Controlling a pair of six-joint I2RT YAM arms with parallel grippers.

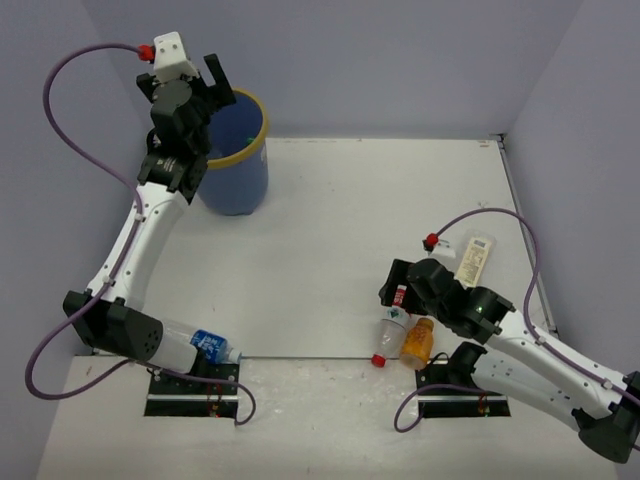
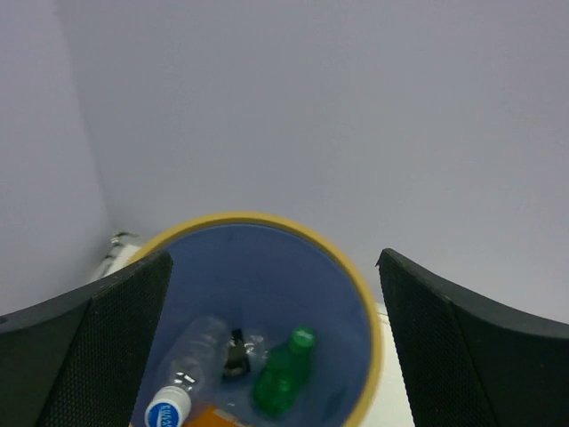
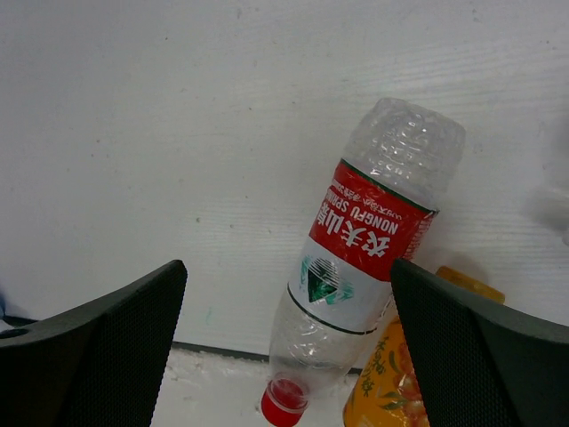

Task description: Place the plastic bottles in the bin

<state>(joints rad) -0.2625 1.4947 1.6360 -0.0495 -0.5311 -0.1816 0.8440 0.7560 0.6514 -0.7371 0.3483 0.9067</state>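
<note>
Currently the left end effector hangs spread and empty over the bin, a green bottle lying inside; a blue-labelled bottle on the desk lies just beside that arm's base, awkward to reach. Rightward, the right end effector gapes above the red-labelled bottle, which touches an orange bottle, so closing could snag both or squirt it away

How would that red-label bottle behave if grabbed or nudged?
The red-label bottle looks empty and crinkled, so probably light and apt to dent under a squeeze. Lying on its side, it may roll when nudged, though the orange bottle beside it could stop it.
</note>
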